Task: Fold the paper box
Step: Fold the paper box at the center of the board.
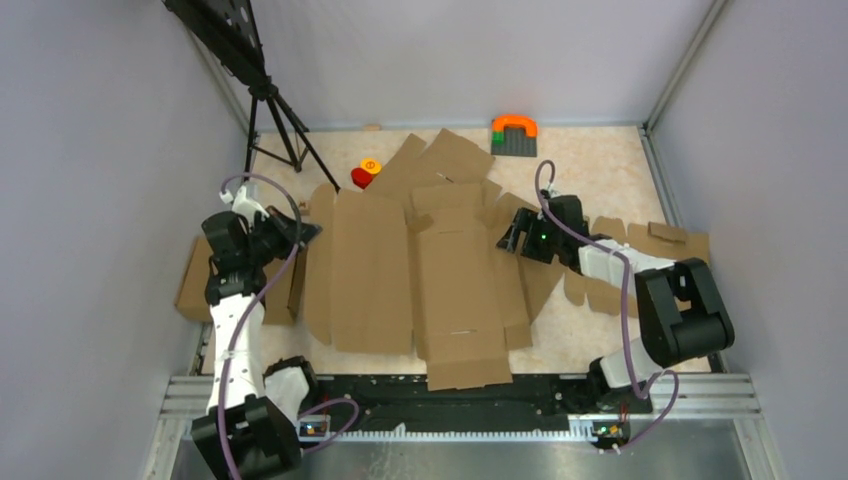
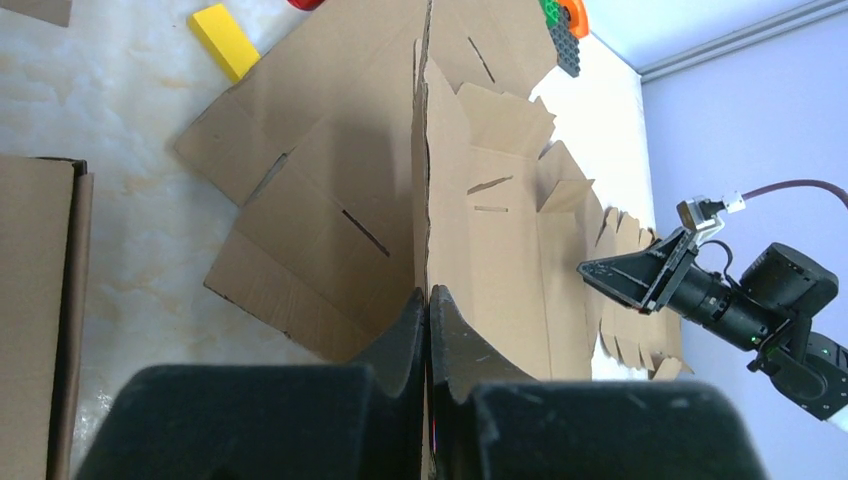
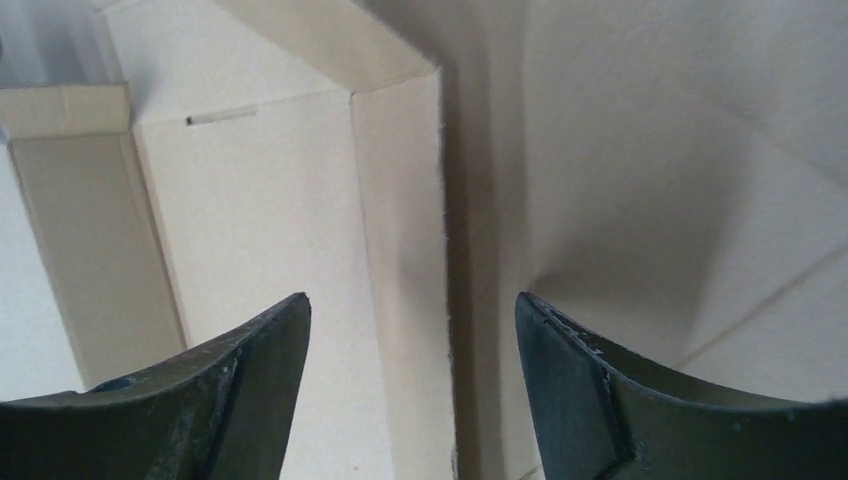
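The paper box (image 1: 455, 280) is a big brown die-cut sheet lying mid-table, with flaps and slits. My left gripper (image 1: 300, 232) is shut on the edge of its left panel. In the left wrist view the gripper (image 2: 428, 295) pinches that edge, and the panel (image 2: 480, 230) stands raised ahead of it. My right gripper (image 1: 510, 236) is open at the box's right side. In the right wrist view the gripper (image 3: 412, 305) has its jaws wide apart over a creased flap (image 3: 400, 200) and holds nothing. It also shows in the left wrist view (image 2: 640, 275).
A smaller cardboard slab (image 1: 195, 285) lies under the left arm. More cardboard (image 1: 445, 158) lies behind the box, and scraps (image 1: 665, 240) lie at the right. A red and yellow toy (image 1: 365, 173), an orange and green piece on a grey plate (image 1: 514, 133) and a tripod (image 1: 275, 120) stand at the back.
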`<state>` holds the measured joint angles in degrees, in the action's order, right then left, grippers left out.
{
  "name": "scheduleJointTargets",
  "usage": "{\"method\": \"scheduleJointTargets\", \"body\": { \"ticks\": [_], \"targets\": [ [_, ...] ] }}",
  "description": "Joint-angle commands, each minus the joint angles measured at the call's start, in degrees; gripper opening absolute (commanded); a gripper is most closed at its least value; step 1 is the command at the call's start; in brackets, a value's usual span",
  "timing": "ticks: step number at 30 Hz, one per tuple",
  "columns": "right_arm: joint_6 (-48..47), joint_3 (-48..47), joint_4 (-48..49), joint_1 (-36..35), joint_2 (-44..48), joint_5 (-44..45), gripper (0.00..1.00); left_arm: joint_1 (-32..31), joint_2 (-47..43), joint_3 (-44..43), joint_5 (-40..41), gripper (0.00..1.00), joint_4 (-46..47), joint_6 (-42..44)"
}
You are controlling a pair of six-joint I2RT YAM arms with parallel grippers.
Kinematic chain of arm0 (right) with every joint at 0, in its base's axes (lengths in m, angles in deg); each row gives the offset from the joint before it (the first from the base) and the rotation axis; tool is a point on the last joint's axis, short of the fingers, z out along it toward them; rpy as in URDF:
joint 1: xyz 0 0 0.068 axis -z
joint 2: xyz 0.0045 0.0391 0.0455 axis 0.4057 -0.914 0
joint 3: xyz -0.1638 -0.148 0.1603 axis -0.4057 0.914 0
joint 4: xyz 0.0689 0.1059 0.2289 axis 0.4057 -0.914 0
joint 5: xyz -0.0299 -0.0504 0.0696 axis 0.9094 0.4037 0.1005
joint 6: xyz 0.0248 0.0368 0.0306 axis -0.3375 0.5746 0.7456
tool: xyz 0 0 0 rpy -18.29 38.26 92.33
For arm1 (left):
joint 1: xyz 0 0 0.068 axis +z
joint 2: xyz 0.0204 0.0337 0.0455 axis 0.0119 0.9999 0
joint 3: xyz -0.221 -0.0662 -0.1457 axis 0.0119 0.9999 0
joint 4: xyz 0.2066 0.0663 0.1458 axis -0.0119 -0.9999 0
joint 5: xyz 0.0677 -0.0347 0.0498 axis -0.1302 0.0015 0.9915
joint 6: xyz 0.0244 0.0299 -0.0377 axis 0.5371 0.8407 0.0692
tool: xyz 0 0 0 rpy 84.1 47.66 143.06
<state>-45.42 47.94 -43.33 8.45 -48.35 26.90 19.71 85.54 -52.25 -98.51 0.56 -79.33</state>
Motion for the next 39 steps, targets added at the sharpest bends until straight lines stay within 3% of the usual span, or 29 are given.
{"method": "scheduleJointTargets", "body": {
  "ticks": [1, 9, 11, 13, 15, 18, 22, 28, 39],
  "targets": [
    [-1.11, 1.38, 5.44, -2.85, 0.09, -5.04, 0.7, -0.29, 1.66, -3.1, 0.45, 0.0, -1.09, 2.91],
    [-2.88, 1.17, 4.75, -7.99, 2.08, -4.08, 0.38, -1.71, 5.99, -4.93, -1.25, 0.0, -2.46, 2.92],
    [-2.86, 1.41, 4.64, -8.79, 2.72, -4.13, 0.37, -1.8, 7.0, -5.43, -1.81, 0.0, -2.56, 2.66],
    [-3.25, 1.46, 4.24, -10.14, 3.58, -3.56, 0.44, -1.89, 7.34, -5.95, -2.13, 0.0, -2.65, 2.41],
    [-3.29, 1.51, 3.86, -10.84, 4.55, -3.11, 0.65, -1.93, 7.72, -6.37, -2.34, 0.0, -2.84, 2.4],
    [-2.31, 1.98, 4.63, -10.88, 5.94, -1.76, 0.76, -2.05, 8.38, -6.63, -2.4, 0.0, -3.08, 2.48],
    [2.7, 1.31, 4.9, -10.02, 6.23, 1.02, 0.81, -2.15, 8.85, -6.71, -2.88, 0.0, -3.07, 2.66],
    [14.98, 3.39, 13.48, -6.4, 6.05, 0.59, 0.88, -2.72, 9.15, -6.81, -3.03, 0.0, -3.47, 3.13],
    [33.39, 2.95, 19.59, -4.15, 2.3, 6.35, 0.88, -3.63, 9.82, -6.73, -2.71, 0.0, -4.23, 4.22]
  ]
}}
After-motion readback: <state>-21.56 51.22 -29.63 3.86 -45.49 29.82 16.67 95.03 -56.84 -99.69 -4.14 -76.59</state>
